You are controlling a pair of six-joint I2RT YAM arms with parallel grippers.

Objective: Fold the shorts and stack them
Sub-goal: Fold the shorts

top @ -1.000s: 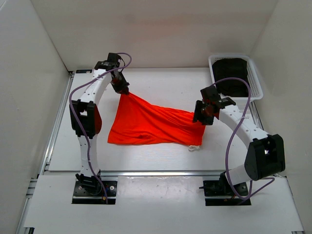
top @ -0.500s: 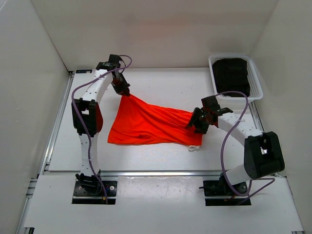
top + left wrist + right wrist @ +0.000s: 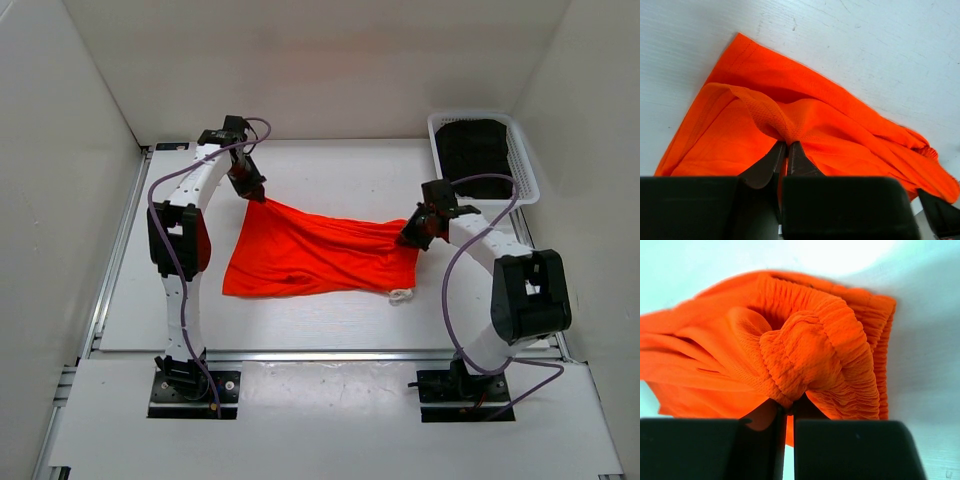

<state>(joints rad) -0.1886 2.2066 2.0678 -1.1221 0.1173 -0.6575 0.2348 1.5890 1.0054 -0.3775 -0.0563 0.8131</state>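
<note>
On the table [image 3: 330, 165], your left gripper [image 3: 254, 194] pinched the shorts [image 3: 310, 255] at a corner, the right gripper [image 3: 410, 238] pinched the waistband [image 3: 840, 340] — likely to stretch them flat.

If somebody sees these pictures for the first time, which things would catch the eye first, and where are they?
The bright orange-red shorts lie spread in the middle of the white table. Both claws are shut on them: the left claw at the far left corner, the right claw on the gathered waistband at the right end. A white basket with dark fabric in it stands at the far right corner.
</note>
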